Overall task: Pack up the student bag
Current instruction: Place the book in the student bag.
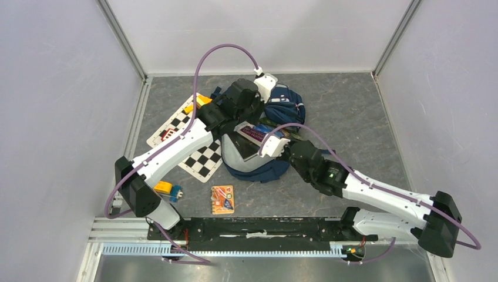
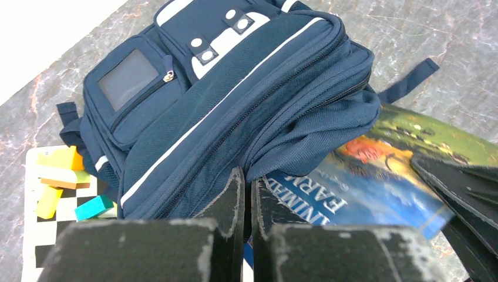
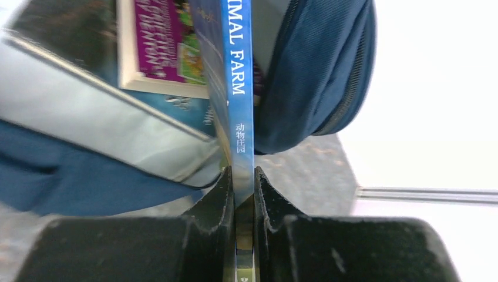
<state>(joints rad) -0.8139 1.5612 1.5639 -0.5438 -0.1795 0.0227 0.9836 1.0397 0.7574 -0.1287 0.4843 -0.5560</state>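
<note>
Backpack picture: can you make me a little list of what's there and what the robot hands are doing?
bag: navy student bag, lying open
book: Animal Farm book, sticking out of the bag's mouth
right gripper: shut on the book's spine
left gripper: shut, tips by the bag's edge
nearby: chessboard, coloured blocks

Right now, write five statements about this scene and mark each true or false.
1. The right claw grips the Animal Farm book. True.
2. The left claw gapes wide open. False: it is shut.
3. The student bag is red. False: it is navy blue.
4. Coloured blocks lie on the checkered mat. True.
5. The orange booklet sits inside the bag. False: it lies on the table, apart from it.
</note>
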